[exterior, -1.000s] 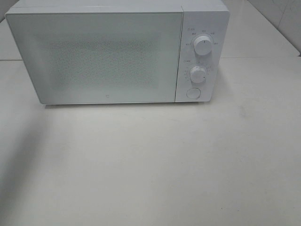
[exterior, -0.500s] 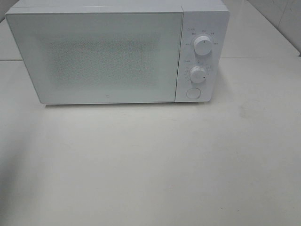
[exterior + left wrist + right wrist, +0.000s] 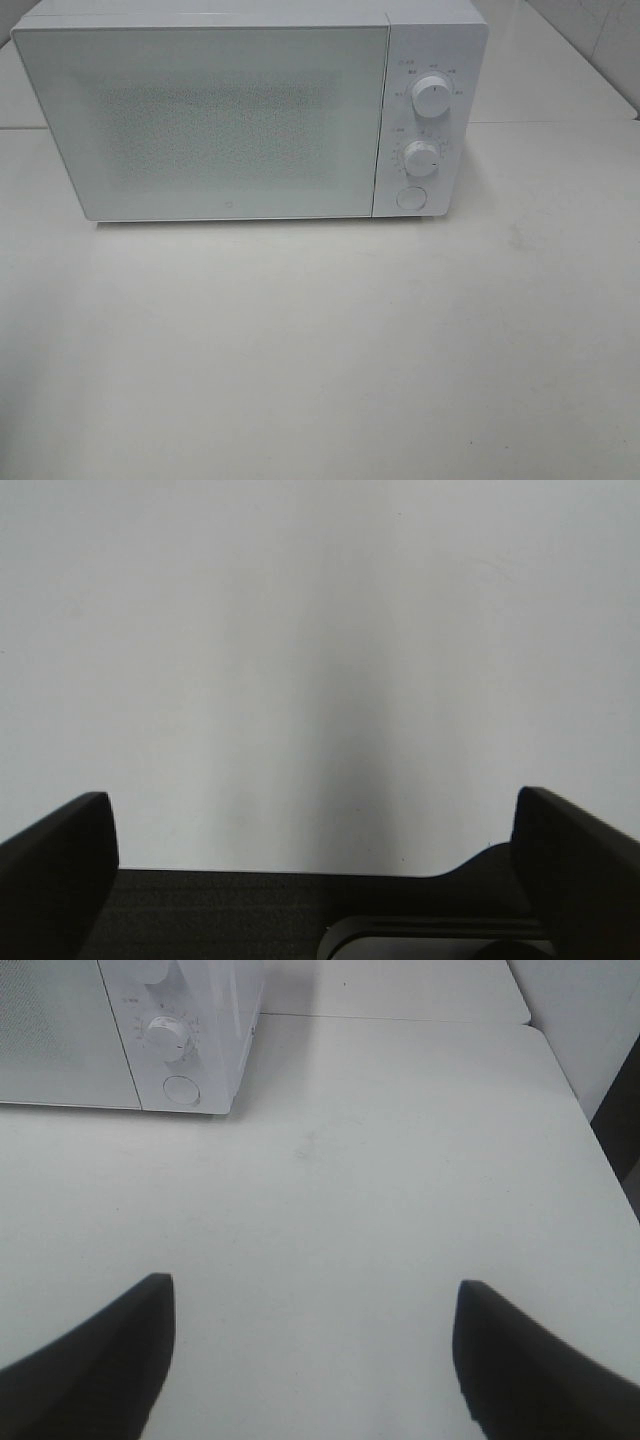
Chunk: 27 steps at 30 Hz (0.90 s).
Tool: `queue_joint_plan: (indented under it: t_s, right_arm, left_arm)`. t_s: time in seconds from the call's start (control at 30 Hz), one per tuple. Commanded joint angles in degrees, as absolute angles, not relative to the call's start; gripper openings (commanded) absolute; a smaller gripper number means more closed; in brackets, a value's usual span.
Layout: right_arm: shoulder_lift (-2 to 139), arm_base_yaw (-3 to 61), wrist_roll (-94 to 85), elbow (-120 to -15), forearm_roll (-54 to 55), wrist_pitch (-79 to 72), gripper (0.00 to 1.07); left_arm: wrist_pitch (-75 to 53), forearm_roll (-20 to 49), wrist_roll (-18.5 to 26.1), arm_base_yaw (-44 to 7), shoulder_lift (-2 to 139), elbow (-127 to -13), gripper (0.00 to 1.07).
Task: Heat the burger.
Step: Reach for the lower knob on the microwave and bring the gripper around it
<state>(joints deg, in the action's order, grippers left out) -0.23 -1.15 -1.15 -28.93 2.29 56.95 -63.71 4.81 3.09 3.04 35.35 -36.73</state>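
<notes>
White table (image 3: pixel 320 360), shut white microwave (image 3: pixel 220 120) in the frame's upper half.
Upper knob (image 3: pixel 431 96), lower knob (image 3: pixel 421 158) and round button (image 3: pixel 411 198) sit right of its door. The left gripper (image 3: pixel 312 810) and right gripper (image 3: pixel 312 1295) hang over the table, jaws spread wide, empty. The burger shows in no view, so its place relative to either claw cannot be told.

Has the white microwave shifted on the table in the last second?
No. The white box-shaped microwave sits in the same spot, its right side meeting the table seam at the same place as before.
</notes>
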Motion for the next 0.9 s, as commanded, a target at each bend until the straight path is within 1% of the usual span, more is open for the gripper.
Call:
queue_joint_plan:
  t_s: [0.03,0.3,0.67,0.7,0.9]
  right_arm:
    - [-1.78,-1.38,-0.80,-28.71,2.35,57.01,0.75]
    - [-1.78,-1.38,-0.80,-28.71,2.35,57.01,0.75]
    - [-1.78,-1.26,-0.80,-28.71,2.35,57.01,0.75]
    - [-1.78,-1.20,-0.80,-28.71,2.35,57.01,0.75]
    - [-1.78,-1.20,-0.80,-28.71,2.35,57.01,0.75]
  left_arm:
    - [-62.74,3.50,3.09,2.98,30.48,-34.26,1.01]
    - [-61.19,3.04,2.69,2.98,21.43,-29.56,1.01]
    - [-61.19,2.86,2.46,2.92,10.60,-29.56,1.01]
    - [-61.19,2.86,2.46,2.92,7.22,-29.56,1.01]
    - [-61.19,3.44,2.46,2.92,-1.89,-29.56,1.01]
